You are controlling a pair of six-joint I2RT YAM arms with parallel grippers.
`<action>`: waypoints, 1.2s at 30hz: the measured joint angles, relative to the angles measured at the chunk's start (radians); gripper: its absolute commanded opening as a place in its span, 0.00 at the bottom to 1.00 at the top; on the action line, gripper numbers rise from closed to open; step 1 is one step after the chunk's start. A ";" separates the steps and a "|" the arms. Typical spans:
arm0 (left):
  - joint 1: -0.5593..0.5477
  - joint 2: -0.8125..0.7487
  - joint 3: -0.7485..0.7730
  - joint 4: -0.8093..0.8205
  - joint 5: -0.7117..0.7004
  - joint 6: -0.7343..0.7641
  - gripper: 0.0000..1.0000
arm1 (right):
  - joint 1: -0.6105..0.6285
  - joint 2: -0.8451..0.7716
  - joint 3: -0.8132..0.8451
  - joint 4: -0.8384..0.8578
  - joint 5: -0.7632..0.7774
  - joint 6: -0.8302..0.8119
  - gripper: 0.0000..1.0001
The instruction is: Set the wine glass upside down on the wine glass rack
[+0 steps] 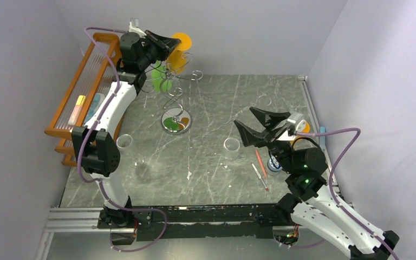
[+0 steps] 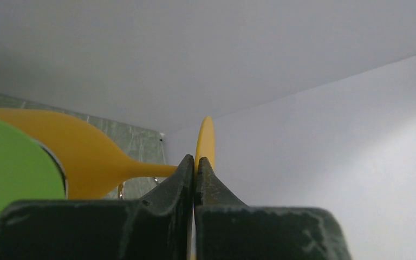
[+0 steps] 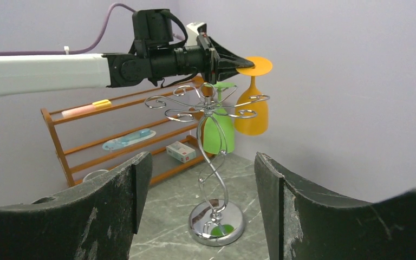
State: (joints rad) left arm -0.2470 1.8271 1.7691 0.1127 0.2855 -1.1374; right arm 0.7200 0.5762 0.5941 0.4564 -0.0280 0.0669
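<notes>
The left hand [image 1: 172, 43] is clenched on the flat round foot of the orange wine glass [image 3: 252, 116]. In the left wrist view its two fingers pinch the thin edge of the foot with no gap between them. The glass is turned upside down, with the foot at the top and the bowl hanging below. It is raised high above the worktop [image 1: 222, 103], at the far side. It is at the top of the wine glass rack [image 3: 216, 222], the silver wire stand with a twisted stem and a round shiny base. In the right wrist view the bowl of the glass is behind one curled arm of the rack, and the foot is a little above this arm, not resting on it. The stem is above the hook, not inside it. A green wine glass [image 3: 218, 132] hangs upside down on the rack, just beside the orange one and on its left in this view.

The right hand [image 1: 244, 116] is released, its fingers spread wide and holding nothing. It is above the right part of the worktop, well apart from the rack, and it faces the rack. An orange wooden rack [image 1: 84, 86] stands at the left edge of the worktop. Three clear glasses [image 1: 124, 142] stand upright on the worktop, and some pens [image 1: 260, 165] lie near the right arm
</notes>
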 measured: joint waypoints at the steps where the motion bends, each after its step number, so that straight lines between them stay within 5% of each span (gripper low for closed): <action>1: 0.002 -0.002 -0.008 -0.005 0.004 -0.007 0.05 | 0.000 -0.002 0.000 0.000 0.003 0.000 0.73; 36: 0.014 -0.112 -0.093 -0.106 0.031 -0.112 0.05 | 0.000 -0.009 -0.014 0.009 0.060 0.004 0.73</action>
State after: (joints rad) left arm -0.2329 1.7149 1.6760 0.0071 0.3168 -1.2495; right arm 0.7200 0.5674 0.5804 0.4656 0.0319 0.0708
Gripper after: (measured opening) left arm 0.056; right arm 0.726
